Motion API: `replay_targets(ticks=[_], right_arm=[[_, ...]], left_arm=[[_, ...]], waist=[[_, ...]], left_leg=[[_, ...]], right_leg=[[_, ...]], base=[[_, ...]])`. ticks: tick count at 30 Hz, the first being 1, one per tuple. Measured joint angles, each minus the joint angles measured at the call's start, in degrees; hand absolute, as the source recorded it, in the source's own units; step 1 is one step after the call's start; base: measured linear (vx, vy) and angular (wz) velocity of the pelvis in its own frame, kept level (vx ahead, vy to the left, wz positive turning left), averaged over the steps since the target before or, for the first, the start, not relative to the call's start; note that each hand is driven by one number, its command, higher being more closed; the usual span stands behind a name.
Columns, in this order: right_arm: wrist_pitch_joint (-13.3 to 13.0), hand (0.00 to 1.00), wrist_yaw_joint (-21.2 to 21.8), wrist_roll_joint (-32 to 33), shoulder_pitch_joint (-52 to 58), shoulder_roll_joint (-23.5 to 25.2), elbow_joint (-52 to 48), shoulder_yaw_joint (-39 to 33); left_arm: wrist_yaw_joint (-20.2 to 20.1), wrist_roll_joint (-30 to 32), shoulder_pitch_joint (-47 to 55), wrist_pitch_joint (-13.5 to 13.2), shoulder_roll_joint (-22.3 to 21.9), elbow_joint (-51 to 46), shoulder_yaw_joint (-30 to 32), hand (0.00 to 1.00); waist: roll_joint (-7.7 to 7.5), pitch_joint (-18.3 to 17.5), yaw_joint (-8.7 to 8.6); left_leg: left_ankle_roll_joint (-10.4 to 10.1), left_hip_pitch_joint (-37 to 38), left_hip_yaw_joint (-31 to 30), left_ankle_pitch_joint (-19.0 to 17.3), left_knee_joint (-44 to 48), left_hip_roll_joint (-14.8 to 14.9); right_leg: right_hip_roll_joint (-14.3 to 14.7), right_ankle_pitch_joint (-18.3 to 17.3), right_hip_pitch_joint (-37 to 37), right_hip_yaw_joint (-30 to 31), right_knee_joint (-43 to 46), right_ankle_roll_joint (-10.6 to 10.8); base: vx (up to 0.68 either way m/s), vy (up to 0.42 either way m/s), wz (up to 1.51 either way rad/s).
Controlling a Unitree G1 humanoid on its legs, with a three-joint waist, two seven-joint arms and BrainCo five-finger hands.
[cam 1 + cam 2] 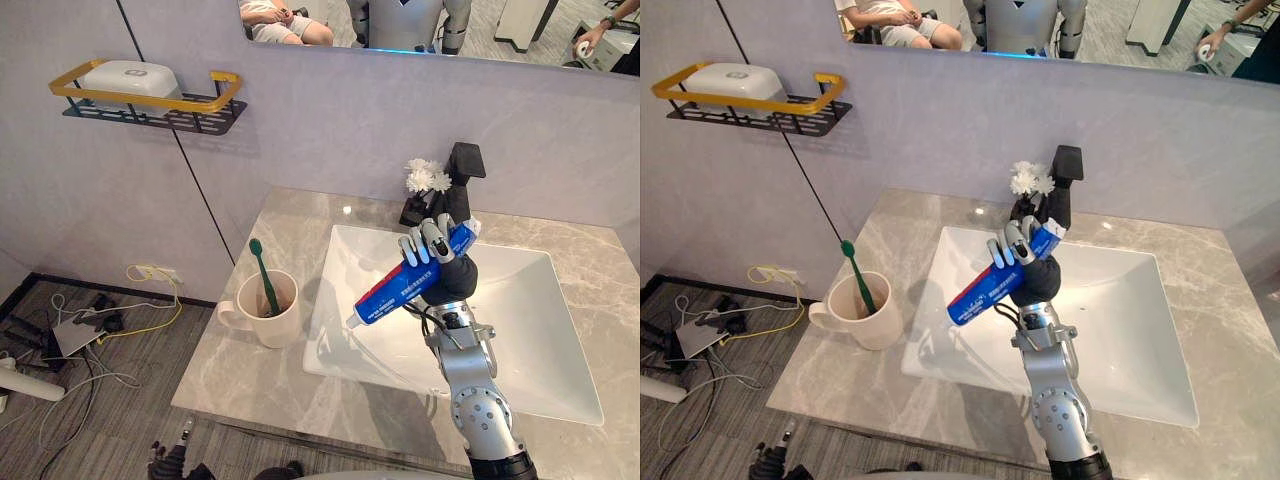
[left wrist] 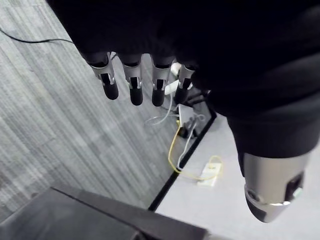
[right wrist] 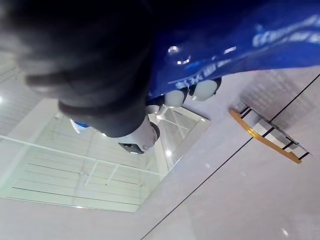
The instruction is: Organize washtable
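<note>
Nearest, the left hand (image 2: 131, 82) hung slack-fingered over the floor, clear of the counter (image 1: 225, 375), while the right hand (image 1: 432, 243), raised above the white sink (image 1: 530, 340), had its fingers curled round the tail of a blue toothpaste tube (image 1: 395, 292). The tube's long axis slanted down to the robot's left, white cap leading, toward the cream mug (image 1: 275, 318) with a green toothbrush (image 1: 264, 275) standing just beside the sink's left rim.

Bright even light w/ glare spot on countertop (image 1: 346, 211), soft shadows
</note>
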Motion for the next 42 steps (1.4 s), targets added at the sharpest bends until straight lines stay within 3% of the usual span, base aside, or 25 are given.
replay_targets(ticks=[8,12,21,36,42], right_arm=[[-0.3,1.00,-0.1,-0.1,-3.3,-1.8,0.0,0.0],[-0.3,1.00,-0.1,-0.1,-7.6,-2.6,0.2,0.9],[-0.3,1.00,-0.4,-0.4,-13.7,-3.8,4.7,3.7],[-0.3,1.00,-1.7,-2.3,-29.5,-5.7,10.5,8.3],[-0.3,1.00,-2.6,-2.4,-34.7,-6.0,12.0,9.7]], left_arm=[[-2.1,3.0,-1.6,0.3,0.2,6.0,-4.2,0.00],[-3.4,5.1,-1.9,0.3,2.7,7.5,-9.1,0.00],[-4.5,7.4,-2.8,0.3,5.3,9.3,-13.7,0.00],[-4.5,9.5,-2.7,0.8,7.3,9.9,-15.7,0.00],[-4.6,9.5,-2.7,0.9,7.7,9.9,-16.2,0.00]], waist=[[-0.14,0.0,0.01],[-0.18,0.0,0.07],[-0.51,-0.1,0.25],[-1.98,-0.3,2.95],[-2.32,-0.2,3.03]], left_leg=[[0.0,-0.1,-0.3,0.0,0.1,0.0],[0.0,-0.4,-0.5,0.0,0.4,0.0],[0.0,-0.7,-0.6,0.2,1.0,0.1],[-0.2,-0.9,-0.9,2.3,-1.1,0.1],[-0.3,-0.4,-1.7,4.1,-3.4,0.0]], right_leg=[[0.0,0.0,0.0,-0.3,0.0,0.0],[0.0,0.0,0.0,-0.4,0.0,0.0],[0.0,0.0,0.0,-0.4,0.1,0.0],[0.1,0.0,-0.9,-0.6,0.2,0.0],[0.2,0.0,-1.0,-1.1,0.1,0.0]], base=[[-0.01,-0.006,0.01],[-0.02,-0.018,0.03],[-0.04,-0.020,0.00],[-0.03,-0.015,0.01],[-0.04,-0.020,0.07]])
